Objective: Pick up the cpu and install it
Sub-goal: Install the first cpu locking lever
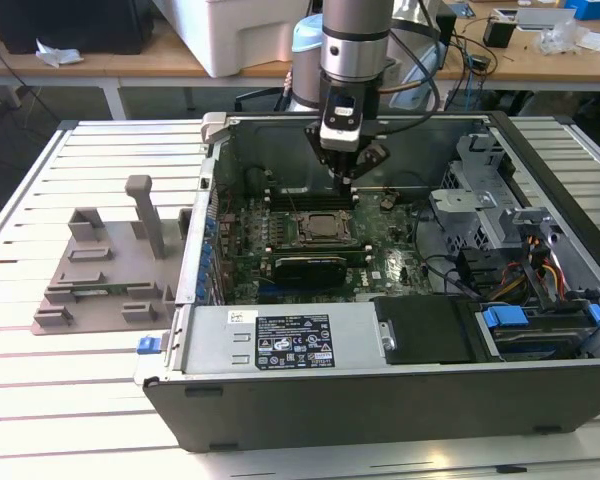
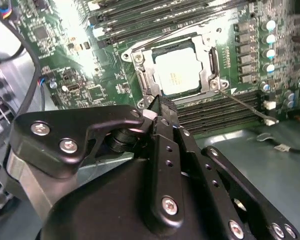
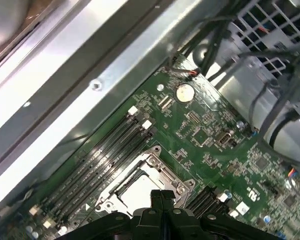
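The cpu (image 2: 176,75), a flat square chip with a silvery-white top, lies inside the black socket frame (image 2: 210,62) on the green motherboard (image 1: 385,262). In the first wrist view its pale top (image 3: 135,194) shows within the metal frame. The socket (image 1: 325,228) sits mid-board in the open computer case. My gripper (image 1: 345,184) hangs just above the socket's far edge. Its black fingers (image 2: 162,112) are pressed together with nothing between them, tips near the chip's edge, apart from it. In the first wrist view the gripper (image 3: 162,196) points at the socket.
The case walls (image 1: 212,190) surround the board. A drive cage with cables (image 1: 500,215) stands at the exterior view's right, and the power supply (image 1: 290,340) lies along the front. Memory slots (image 2: 140,22) flank the socket. A grey fixture block (image 1: 105,270) stands outside on the slatted table.
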{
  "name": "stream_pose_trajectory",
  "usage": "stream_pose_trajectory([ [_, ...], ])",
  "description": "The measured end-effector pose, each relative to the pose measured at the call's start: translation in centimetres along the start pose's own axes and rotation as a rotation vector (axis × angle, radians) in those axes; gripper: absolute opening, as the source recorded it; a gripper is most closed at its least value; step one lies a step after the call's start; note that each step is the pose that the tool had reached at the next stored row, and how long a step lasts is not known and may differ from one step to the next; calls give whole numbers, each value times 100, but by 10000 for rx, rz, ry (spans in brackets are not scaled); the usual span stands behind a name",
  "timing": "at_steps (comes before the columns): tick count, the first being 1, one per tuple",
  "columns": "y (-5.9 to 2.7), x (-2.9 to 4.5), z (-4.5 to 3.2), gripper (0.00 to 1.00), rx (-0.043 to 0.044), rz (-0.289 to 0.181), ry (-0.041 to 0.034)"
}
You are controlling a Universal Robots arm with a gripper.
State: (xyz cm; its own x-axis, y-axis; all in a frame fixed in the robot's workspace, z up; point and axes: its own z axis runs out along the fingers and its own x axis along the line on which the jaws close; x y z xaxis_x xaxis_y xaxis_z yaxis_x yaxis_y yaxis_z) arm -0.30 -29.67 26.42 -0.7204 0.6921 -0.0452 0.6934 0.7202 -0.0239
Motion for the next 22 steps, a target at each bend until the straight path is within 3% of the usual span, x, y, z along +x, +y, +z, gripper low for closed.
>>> stream_pose_trajectory([
  [10, 0, 0, 0, 11, -76, -1700, -41],
  [12, 0, 0, 0, 11, -102, -2269, -55],
  [22, 0, 0, 0, 11, -166, -3681, -89],
])
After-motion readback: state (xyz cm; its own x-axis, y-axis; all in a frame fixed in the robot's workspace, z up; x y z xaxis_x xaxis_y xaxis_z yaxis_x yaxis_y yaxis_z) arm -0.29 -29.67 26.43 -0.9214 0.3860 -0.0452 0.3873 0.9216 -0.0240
